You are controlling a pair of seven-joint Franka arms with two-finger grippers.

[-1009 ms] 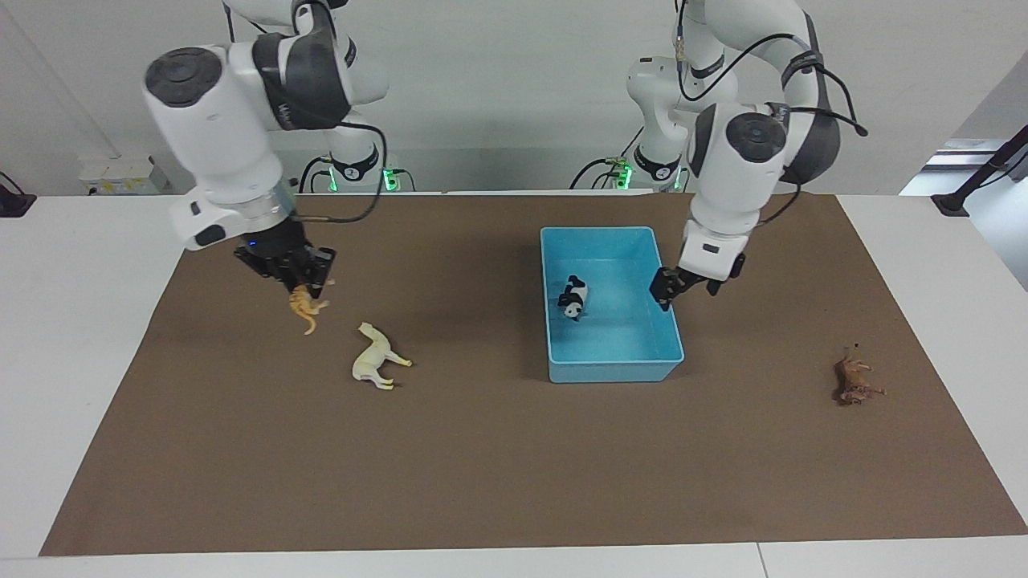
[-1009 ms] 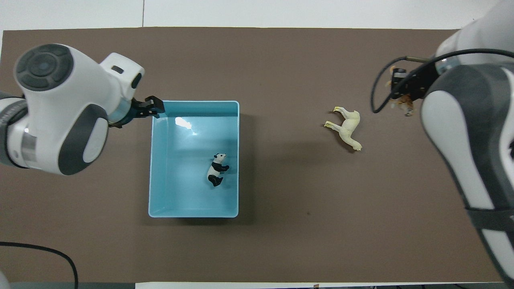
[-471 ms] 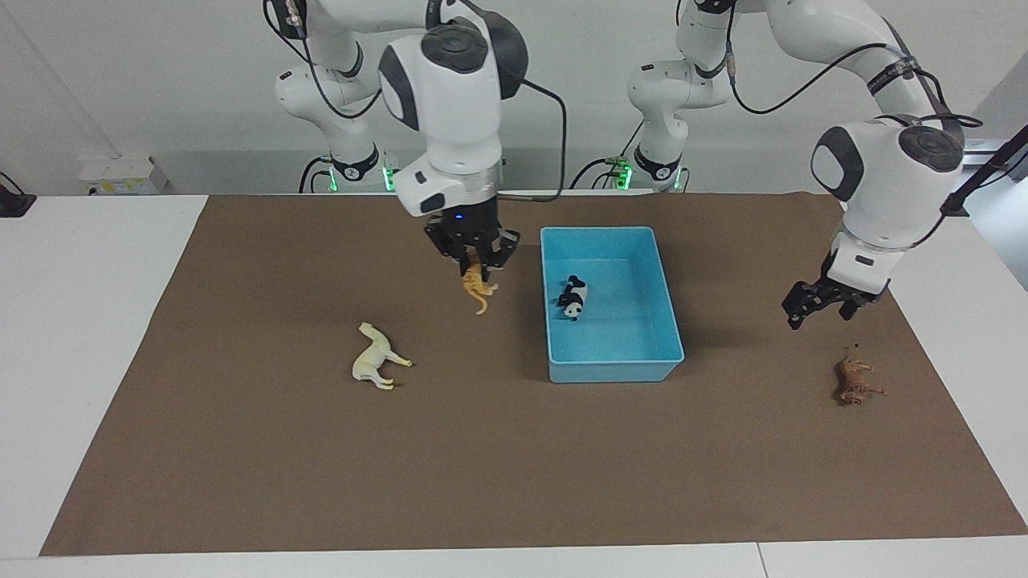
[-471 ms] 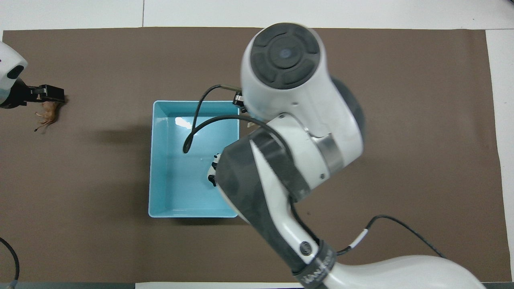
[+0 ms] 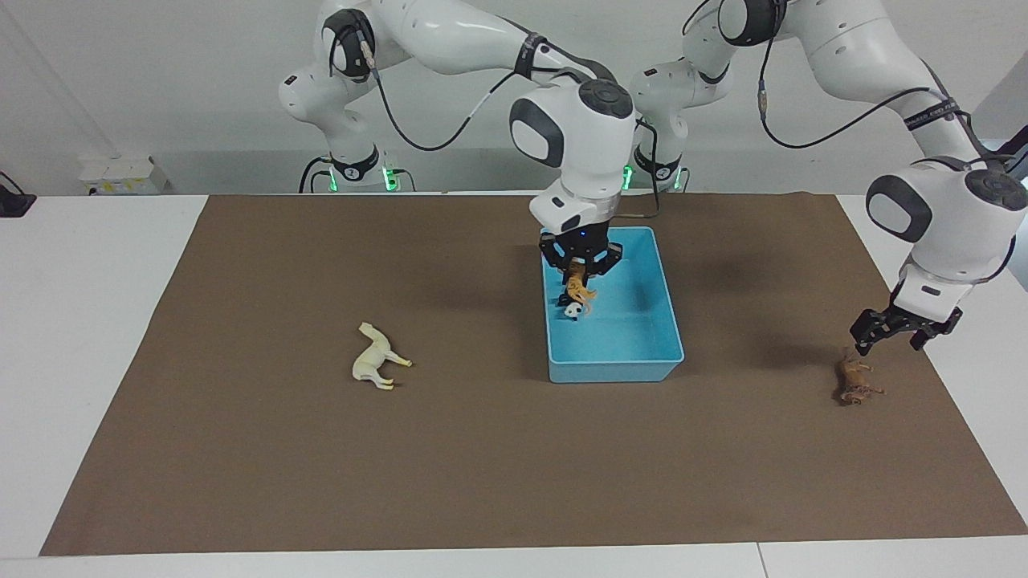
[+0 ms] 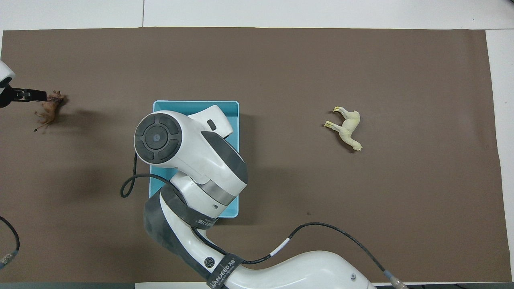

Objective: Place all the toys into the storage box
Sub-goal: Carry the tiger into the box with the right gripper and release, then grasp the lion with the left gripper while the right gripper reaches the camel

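Observation:
My right gripper (image 5: 580, 269) is shut on the orange striped tiger (image 5: 578, 287) and holds it over the inside of the light-blue storage box (image 5: 614, 371). The black-and-white panda (image 5: 571, 310) lies in the box just under the tiger, partly hidden. In the overhead view the right arm covers most of the box (image 6: 196, 105), the tiger and the panda. The cream-white horse (image 5: 377, 365) (image 6: 347, 127) lies on the mat toward the right arm's end. My left gripper (image 5: 893, 335) (image 6: 28, 95) is open, just above the dark brown animal (image 5: 855, 381) (image 6: 49, 112), apart from it.
A brown mat (image 5: 482, 466) covers the white table (image 5: 88, 321). The right arm's cable (image 6: 321, 228) hangs over the mat nearer the robots than the box.
My right gripper carried the tiger from beside the box to over its inside. My left gripper moved out and down toward the dark brown animal.

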